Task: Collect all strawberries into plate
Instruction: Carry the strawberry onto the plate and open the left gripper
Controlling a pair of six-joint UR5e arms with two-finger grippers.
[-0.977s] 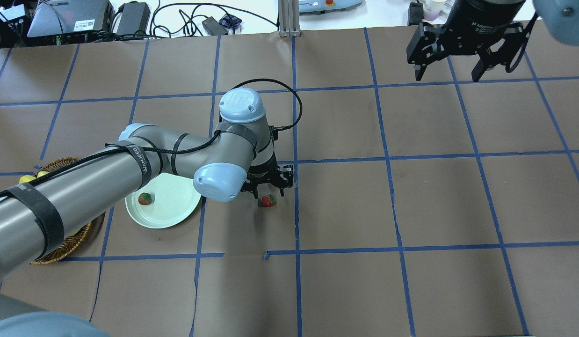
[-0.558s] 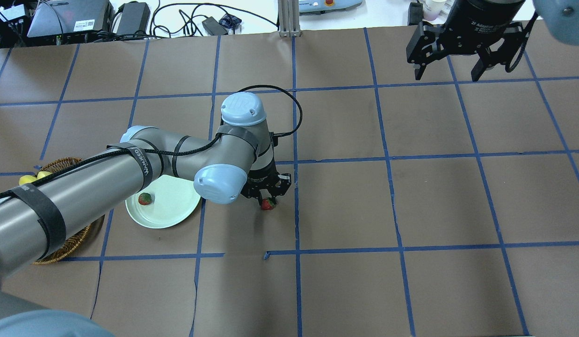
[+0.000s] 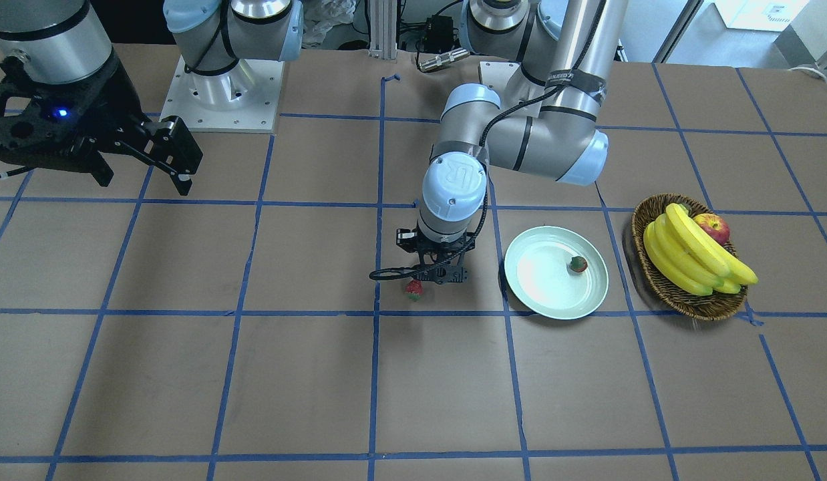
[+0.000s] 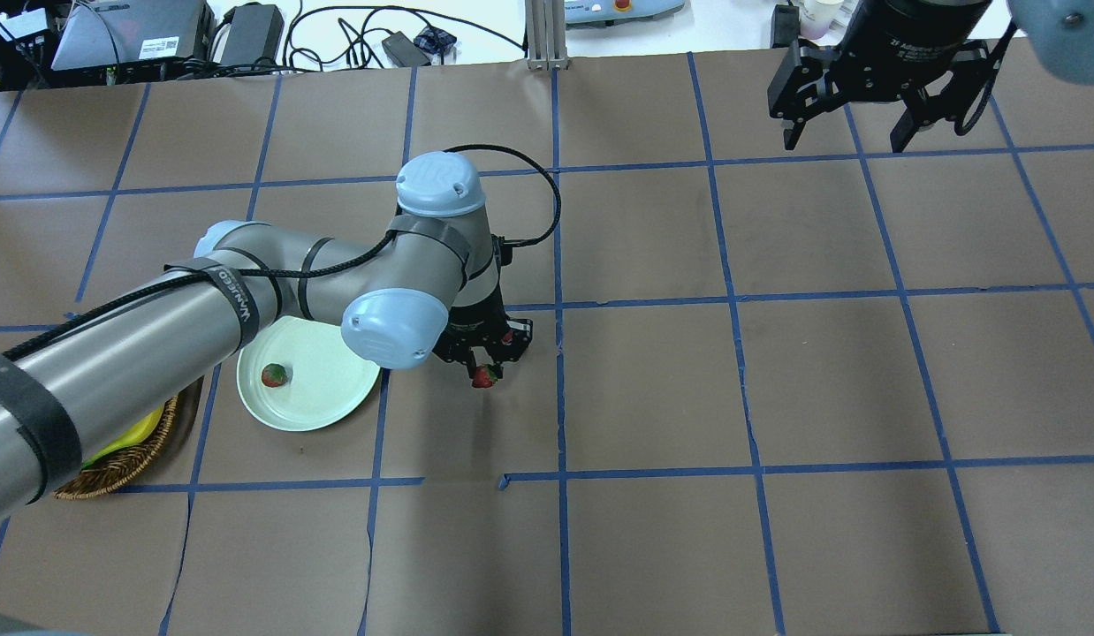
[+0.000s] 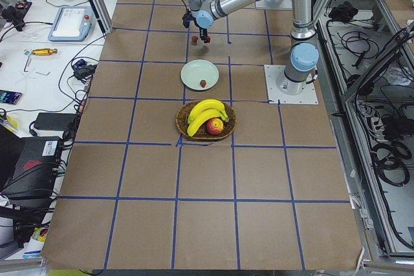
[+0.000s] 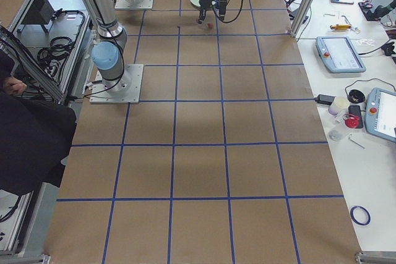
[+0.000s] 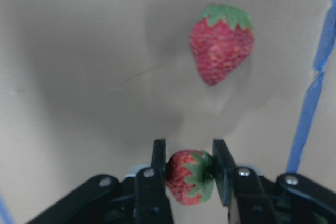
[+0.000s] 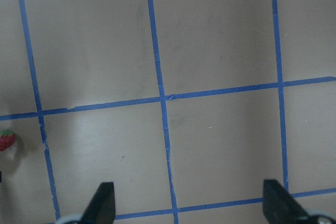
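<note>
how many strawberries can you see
3: a strawberry on the plate, a held strawberry in the left end effector, a loose strawberry on the table. No others show.

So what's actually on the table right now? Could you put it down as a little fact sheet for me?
held strawberry: pinched between the fingers of the left end effector
loose strawberry: lying on the table, close to the left end effector
plated strawberry: lying in the plate
right end effector: open, empty, far from the fruit
basket: holds bananas and an apple, next to the plate
</note>
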